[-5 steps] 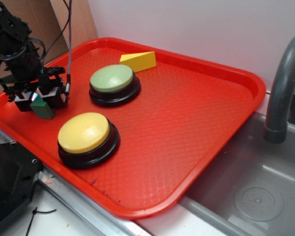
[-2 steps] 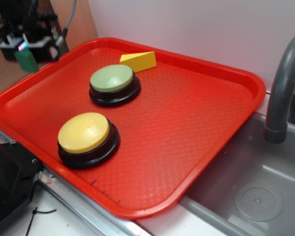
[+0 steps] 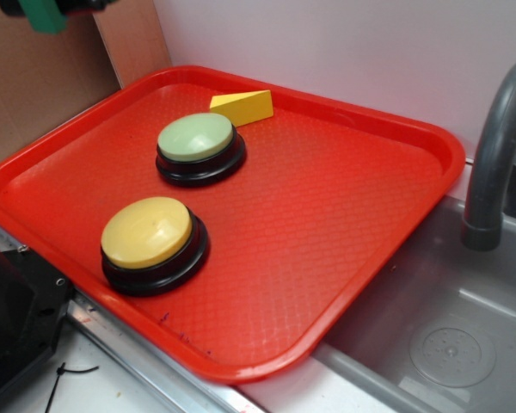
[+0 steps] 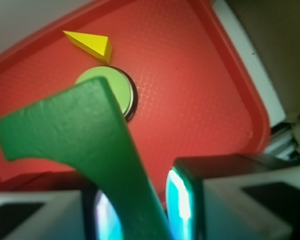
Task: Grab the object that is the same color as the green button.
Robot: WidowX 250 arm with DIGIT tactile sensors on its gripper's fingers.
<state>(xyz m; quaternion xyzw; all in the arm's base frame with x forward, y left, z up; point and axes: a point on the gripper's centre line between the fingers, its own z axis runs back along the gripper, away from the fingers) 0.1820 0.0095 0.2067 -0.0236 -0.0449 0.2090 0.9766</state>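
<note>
From where I stand, the nearest thing on the red tray (image 3: 344, 258) is the yellow button (image 3: 148, 232), a dome on a black base close to the tray's front edge. Behind it, a little to the right, sits the green button (image 3: 196, 138), pale green on the same kind of black base, the two apart from each other. Just beyond the green button, near the tray's back rim, lies the yellow wedge (image 3: 243, 107), close to that button but not touching it. To the right of the tray there is a grey sink (image 3: 439, 344) with a curved grey faucet (image 3: 494, 155).

Up at the top left corner, well above the tray and clear of it, the gripper (image 3: 56, 7) is almost out of the exterior view; only its lower edge shows there, with the green block (image 3: 45, 15) hanging from it in front of the brown board (image 3: 43, 86).

The wrist view fills in the rest. The gripper (image 4: 140, 210) has its two fingers (image 4: 190, 200) pinching the block (image 4: 75, 130) between them, the block jutting forward with its curved notch on the left side. Past it, far below, lie the green button (image 4: 115, 87), partly hidden by the block, and the wedge (image 4: 92, 44) on the tray (image 4: 190, 90).
</note>
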